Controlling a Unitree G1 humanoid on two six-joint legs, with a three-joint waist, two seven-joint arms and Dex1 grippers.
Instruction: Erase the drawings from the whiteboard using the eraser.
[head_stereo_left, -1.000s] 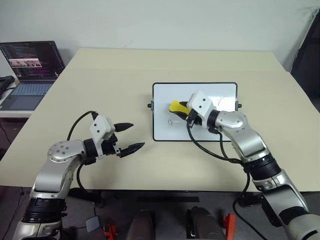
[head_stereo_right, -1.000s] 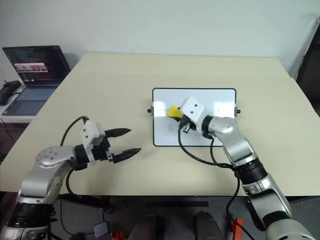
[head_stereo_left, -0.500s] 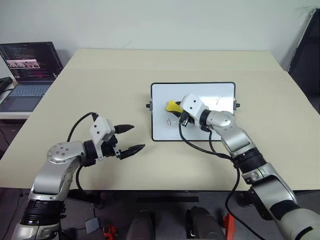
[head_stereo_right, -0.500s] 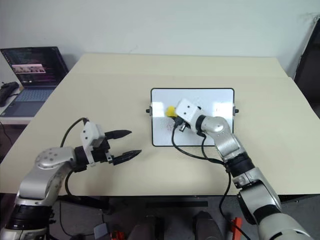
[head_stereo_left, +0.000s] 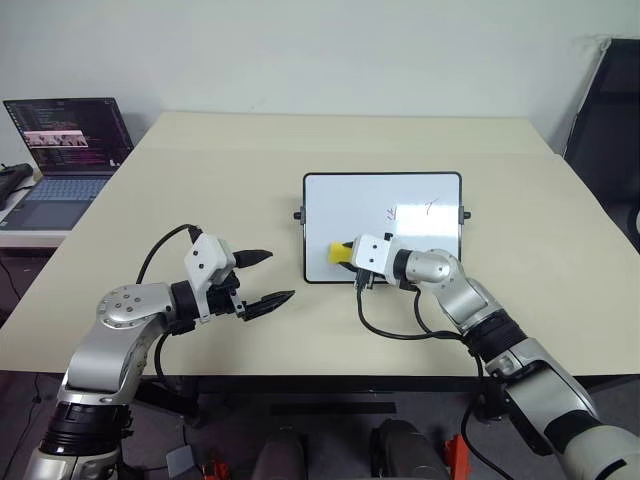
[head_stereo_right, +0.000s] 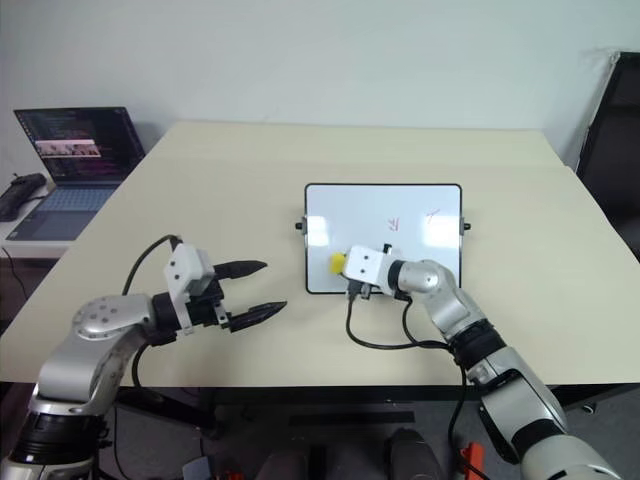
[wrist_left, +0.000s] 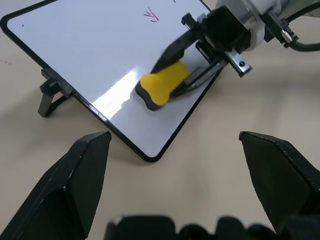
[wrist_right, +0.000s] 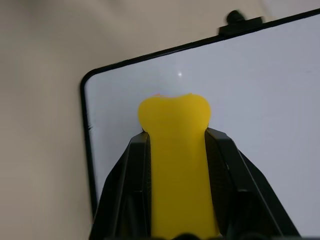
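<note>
A: Where was the eraser (head_stereo_left: 341, 252) found at this moment?

B: It was seen clamped between the closed fingers of the right gripper (head_stereo_left: 349, 256), pressed low on the whiteboard (head_stereo_left: 420, 190) near its front left corner. The board was propped at a tilt on its stand.

A: And the drawings (head_stereo_left: 393, 213)?

B: Red marks were seen farther up the board, toward its far right part, well apart from the eraser. They were untouched.

A: What of the left gripper (head_stereo_left: 262, 278)?

B: It was held open over bare table to the left of the board, with nothing in it.

A: What could have gone wrong from there?

B: The board was not seen to be held by anything, so it could have been pushed along under a hard stroke. The marks could also have been missed if the sweep were kept low, or the eraser twisted out of the grip.
</note>
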